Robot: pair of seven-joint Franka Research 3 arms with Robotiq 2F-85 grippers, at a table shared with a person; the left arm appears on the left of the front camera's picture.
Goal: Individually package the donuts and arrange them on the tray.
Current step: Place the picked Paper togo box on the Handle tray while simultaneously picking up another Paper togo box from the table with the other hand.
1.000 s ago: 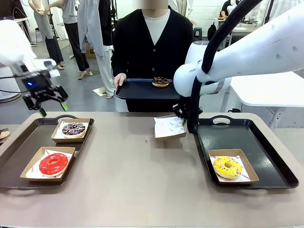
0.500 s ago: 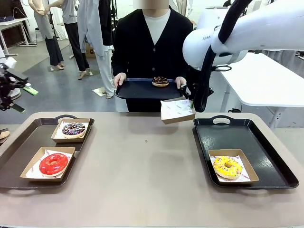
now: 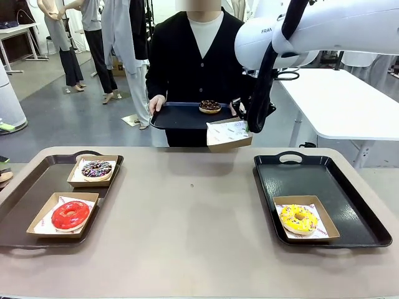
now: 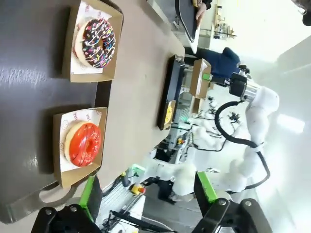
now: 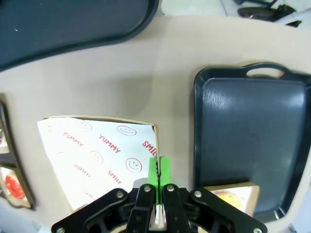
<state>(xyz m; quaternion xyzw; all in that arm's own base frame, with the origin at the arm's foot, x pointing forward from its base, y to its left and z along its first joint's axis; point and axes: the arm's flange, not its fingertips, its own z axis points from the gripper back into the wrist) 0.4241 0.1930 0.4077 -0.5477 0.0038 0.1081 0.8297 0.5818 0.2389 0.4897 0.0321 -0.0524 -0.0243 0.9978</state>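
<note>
Raised right gripper (image 5: pixel 158 167) pinches box (image 3: pixel 229 134) edge beside person's tray (image 3: pixel 181 116).

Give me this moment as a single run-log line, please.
right gripper: shut on empty box, raised near person's tray | left gripper: open, above left tray | chocolate donut: unboxed

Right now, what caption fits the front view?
Right gripper lifts an empty paper-lined box toward the person's tray holding a chocolate donut.
</note>
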